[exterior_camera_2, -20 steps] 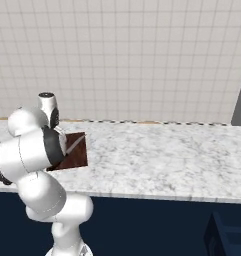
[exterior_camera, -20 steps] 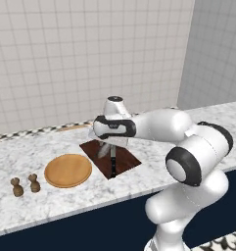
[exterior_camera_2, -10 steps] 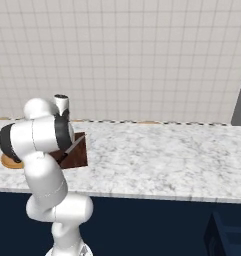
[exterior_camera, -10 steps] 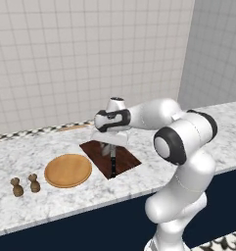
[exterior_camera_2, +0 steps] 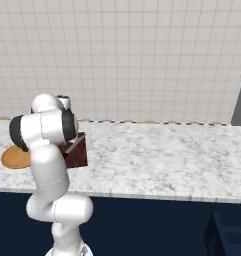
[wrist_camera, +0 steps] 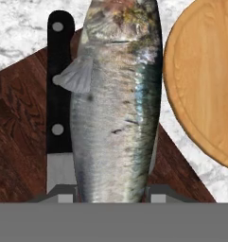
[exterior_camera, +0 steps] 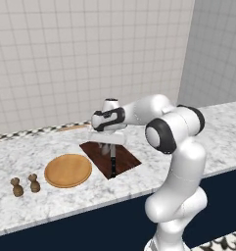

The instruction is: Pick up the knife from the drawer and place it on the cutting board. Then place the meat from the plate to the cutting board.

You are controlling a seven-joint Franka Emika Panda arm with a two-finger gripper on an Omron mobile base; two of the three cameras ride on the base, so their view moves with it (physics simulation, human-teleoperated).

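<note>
My gripper [wrist_camera: 113, 196] is shut on the meat [wrist_camera: 115, 104], a grey-silver fish that reaches away from the fingertips [wrist_camera: 63, 194]. It hangs over the dark reddish-brown cutting board [wrist_camera: 16, 142]. The knife [wrist_camera: 58, 85] lies flat on that board right beside the fish, black handle toward the counter's front edge, blade toward the wall. From the left base view the gripper [exterior_camera: 107, 147] hovers low over the board [exterior_camera: 127, 159], and the knife [exterior_camera: 112, 165] shows below it. The orange-tan plate [exterior_camera: 68, 170] sits bare just left of the board. I cannot tell whether the fish touches the board. The drawer is open, in view at the lower right of the right base view.
Two small brown shakers [exterior_camera: 24, 185] stand on the marble counter [exterior_camera: 153, 147] left of the plate. A tiled wall runs behind. The counter's front edge lies close to the board [exterior_camera_2: 79, 152]. The navy drawer [exterior_camera_2: 227, 232] juts out low at the right.
The arm's elbow has swung up and to the left while the hand stayed over the cutting board. The grip on the fish is the same.
</note>
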